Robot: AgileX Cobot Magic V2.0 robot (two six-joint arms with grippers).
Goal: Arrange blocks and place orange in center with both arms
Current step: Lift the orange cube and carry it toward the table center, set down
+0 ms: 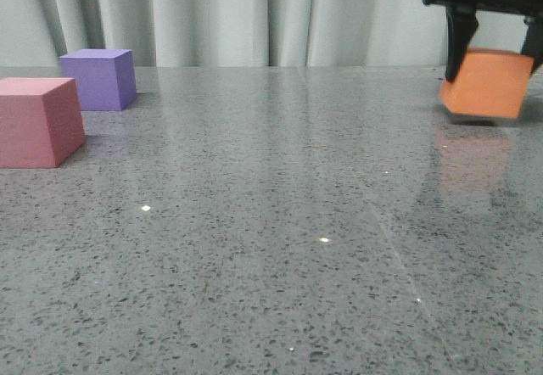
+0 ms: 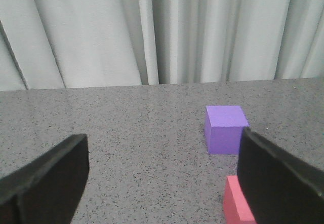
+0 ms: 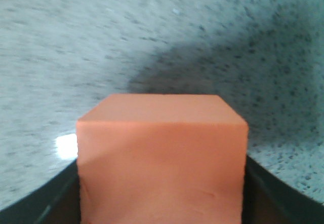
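No text, label, brand, number or sign can be read in any view. The 3 cubes' faces are plain.

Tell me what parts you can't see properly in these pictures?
- Pink-red cube: front view's left edge cuts it; in the left wrist view a finger hides most of it.
- Right pincer: frame edges crop its body.
- Orange cube: fills the lower middle of the right wrist view, hiding the fingers' grip.
- Left pincer: absent from front view.
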